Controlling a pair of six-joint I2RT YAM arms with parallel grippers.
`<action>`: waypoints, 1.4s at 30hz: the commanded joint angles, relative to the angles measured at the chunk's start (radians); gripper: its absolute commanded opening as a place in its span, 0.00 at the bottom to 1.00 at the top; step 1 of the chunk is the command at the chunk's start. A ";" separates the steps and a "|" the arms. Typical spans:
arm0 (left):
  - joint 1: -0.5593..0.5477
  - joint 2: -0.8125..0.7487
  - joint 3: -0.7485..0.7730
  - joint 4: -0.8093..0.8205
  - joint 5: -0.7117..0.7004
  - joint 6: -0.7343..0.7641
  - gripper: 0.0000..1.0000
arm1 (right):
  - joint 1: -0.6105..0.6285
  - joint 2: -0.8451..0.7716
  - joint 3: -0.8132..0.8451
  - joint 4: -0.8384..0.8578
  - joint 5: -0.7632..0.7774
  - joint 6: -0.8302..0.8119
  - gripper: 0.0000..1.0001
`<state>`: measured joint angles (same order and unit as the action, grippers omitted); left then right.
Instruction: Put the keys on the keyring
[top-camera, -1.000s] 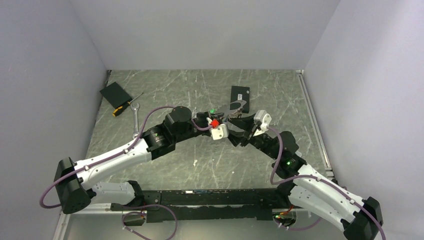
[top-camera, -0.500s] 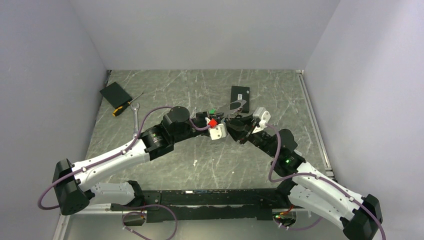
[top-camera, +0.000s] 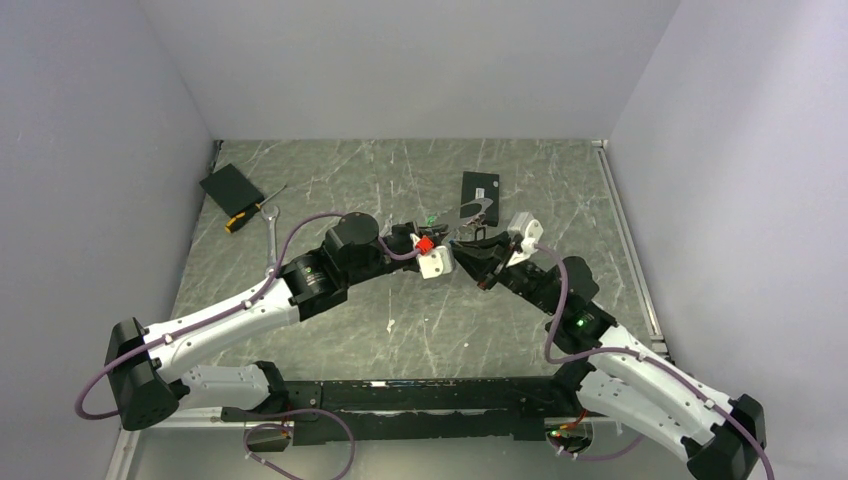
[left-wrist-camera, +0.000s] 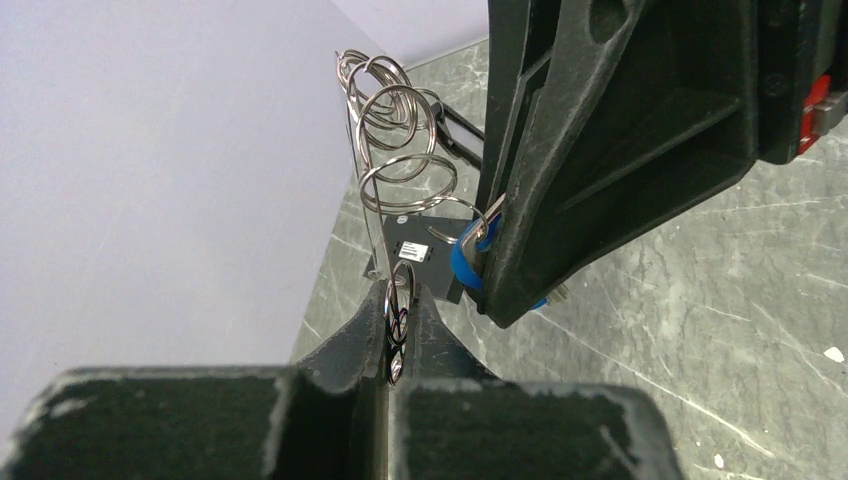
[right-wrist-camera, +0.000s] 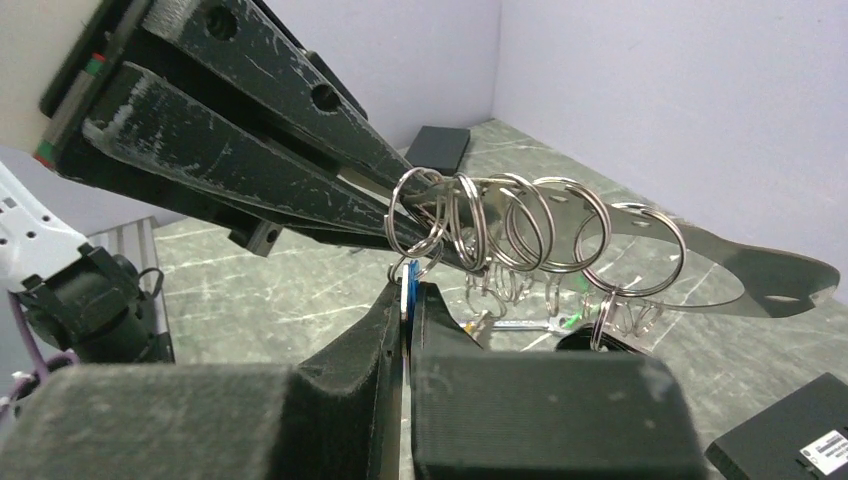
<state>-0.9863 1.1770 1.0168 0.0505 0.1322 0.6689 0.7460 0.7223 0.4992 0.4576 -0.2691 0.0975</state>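
Our left gripper (left-wrist-camera: 396, 320) pinched the thin silver wire keyring (right-wrist-camera: 520, 235), right gripper (right-wrist-camera: 408, 300) clamped the small blue-headed key (left-wrist-camera: 465, 262), so we figured thread slowly.

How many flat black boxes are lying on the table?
2. One black box lies at the far left beside the screwdriver; the other lies far centre. More may be hidden.

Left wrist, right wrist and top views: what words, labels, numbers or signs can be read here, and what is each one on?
Nothing can be read in any view.
White label on the black box, left wrist view: print too small to read.
Sticker on the near black box, right wrist view: barcode-like marks, blurred, unreadable.
Top view: no text can be made out.
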 joint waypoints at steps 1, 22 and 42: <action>-0.005 -0.032 0.011 0.115 -0.033 0.000 0.00 | 0.004 -0.030 0.105 -0.103 -0.046 0.042 0.00; -0.005 -0.077 -0.061 0.086 0.048 -0.101 0.29 | 0.003 -0.077 0.346 -0.534 -0.038 -0.055 0.00; -0.005 -0.223 0.010 -0.332 0.338 -0.187 0.36 | 0.004 0.025 0.472 -0.859 -0.444 -0.348 0.00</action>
<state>-0.9943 0.9718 0.9749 -0.2131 0.4141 0.5034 0.7460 0.7483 0.9356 -0.3744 -0.5552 -0.1406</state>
